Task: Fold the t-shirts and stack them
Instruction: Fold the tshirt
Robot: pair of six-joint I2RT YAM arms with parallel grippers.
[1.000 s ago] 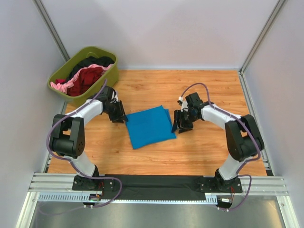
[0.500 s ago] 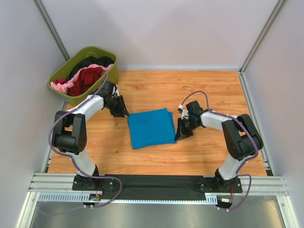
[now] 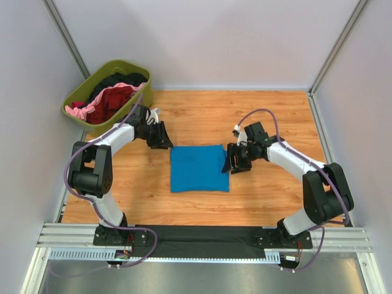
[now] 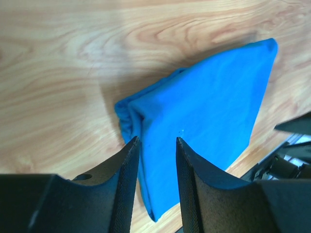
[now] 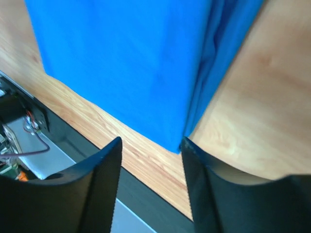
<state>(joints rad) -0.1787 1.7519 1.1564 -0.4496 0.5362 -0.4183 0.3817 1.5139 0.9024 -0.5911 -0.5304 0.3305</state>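
Top view: a folded blue t-shirt (image 3: 199, 169) lies flat at the centre of the wooden table (image 3: 269, 116). The left gripper (image 3: 164, 141) is at its upper left corner and the right gripper (image 3: 231, 162) is at its right edge. Red, pink and black t-shirts (image 3: 113, 101) fill the green tub (image 3: 114, 63) at upper left.

Left wrist view: the jaws stand apart and hold nothing, with blue cloth beyond them.

Right wrist view: the jaws are spread and empty, and the shirt's lower corner shows between them.

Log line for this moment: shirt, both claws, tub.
blue t-shirt: folded, flat on table | left claw: open, at far-left corner | right claw: open, at right edge | tub: heaped shirts inside
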